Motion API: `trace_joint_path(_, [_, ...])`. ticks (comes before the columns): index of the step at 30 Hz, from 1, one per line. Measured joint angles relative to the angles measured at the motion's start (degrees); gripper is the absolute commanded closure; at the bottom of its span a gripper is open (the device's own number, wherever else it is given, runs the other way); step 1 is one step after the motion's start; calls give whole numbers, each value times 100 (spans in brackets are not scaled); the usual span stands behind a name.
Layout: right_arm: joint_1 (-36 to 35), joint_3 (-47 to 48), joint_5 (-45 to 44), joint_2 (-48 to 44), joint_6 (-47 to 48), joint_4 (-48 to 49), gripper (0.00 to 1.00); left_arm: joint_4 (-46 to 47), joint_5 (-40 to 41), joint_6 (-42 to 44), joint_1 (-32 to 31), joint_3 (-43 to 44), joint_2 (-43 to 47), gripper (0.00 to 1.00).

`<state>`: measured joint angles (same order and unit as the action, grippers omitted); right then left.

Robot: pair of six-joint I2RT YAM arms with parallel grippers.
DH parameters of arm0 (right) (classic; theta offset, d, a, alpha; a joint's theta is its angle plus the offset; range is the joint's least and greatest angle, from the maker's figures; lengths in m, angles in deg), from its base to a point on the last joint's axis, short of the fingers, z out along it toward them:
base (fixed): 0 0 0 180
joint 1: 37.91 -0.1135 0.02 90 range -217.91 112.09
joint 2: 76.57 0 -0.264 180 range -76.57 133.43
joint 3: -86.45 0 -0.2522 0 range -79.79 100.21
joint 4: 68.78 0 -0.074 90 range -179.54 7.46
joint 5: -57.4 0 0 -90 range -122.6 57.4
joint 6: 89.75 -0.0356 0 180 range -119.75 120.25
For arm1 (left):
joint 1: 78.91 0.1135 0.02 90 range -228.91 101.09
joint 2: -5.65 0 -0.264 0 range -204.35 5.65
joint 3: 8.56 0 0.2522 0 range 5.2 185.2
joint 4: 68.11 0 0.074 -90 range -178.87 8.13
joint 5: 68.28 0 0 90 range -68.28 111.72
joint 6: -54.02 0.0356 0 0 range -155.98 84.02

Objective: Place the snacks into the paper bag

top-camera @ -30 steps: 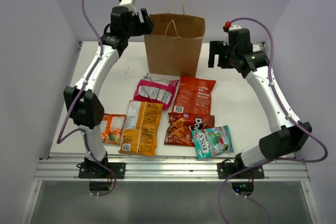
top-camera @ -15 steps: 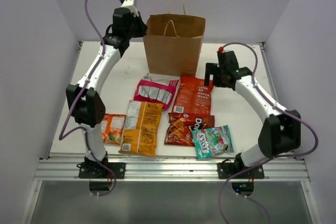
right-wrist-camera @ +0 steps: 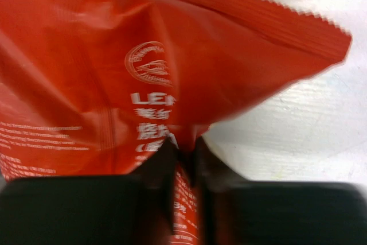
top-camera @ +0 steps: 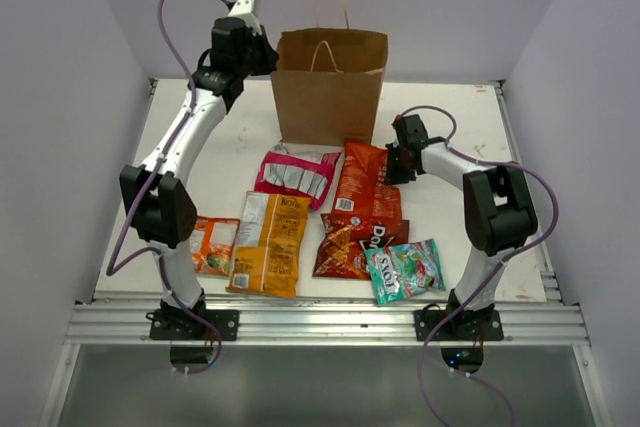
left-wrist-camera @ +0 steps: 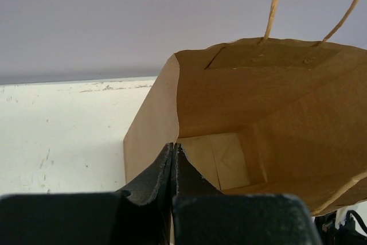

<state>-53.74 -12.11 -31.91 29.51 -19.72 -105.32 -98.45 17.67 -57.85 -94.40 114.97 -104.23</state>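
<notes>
Overhead looks down; wrists close — left shares the paper bag

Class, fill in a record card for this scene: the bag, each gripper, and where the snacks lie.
Bag: paper bag upright, open, nothing visible inside
Left gripper: shut on the bag's rim
Right gripper: shut on the red packet at its edge
On the table: pink-silver packet, Doritos packet, yellow-orange packet, small orange packet, teal-green packet
</notes>
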Motion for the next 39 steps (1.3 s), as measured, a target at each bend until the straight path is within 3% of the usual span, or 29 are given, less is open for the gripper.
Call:
trace_joint_path(7, [7, -188, 26, -146, -39, 264, 100, -70, 0, 33, 0, -22, 42, 100])
trace_joint_path(11, [2, -28, -726, -413, 26, -426, 100, -98, -2, 46, 0, -31, 70, 100])
trace_joint_path(15, [17, 1073, -2094, -769, 313, -1687, 100, -125, -20, 55, 0, -42, 92, 100])
trace_joint_path(19, [37, 2815, -3058, -994, 726, -1989, 100, -138, -59, 72, 0, -66, 111, 100])
trace_joint_path(24, [46, 4350, -3681, -1233, 977, -1071, 100, -155, -125, 153, 0, -68, 151, 100])
trace_joint_path(30, [-90, 4441, -3674, -1292, 1547, 892, 100, -160, -179, 160, 0, -94, 199, 100])
trace_joint_path(33, [-170, 5082, -3281, -793, 1665, 1471, 100, -170, -197, 160, 0, -94, 203, 100])
trace_joint_path(39, [-369, 7263, -2422, 769, 1602, 1993, 100, -188, -223, 157, 0, -94, 210, 100])
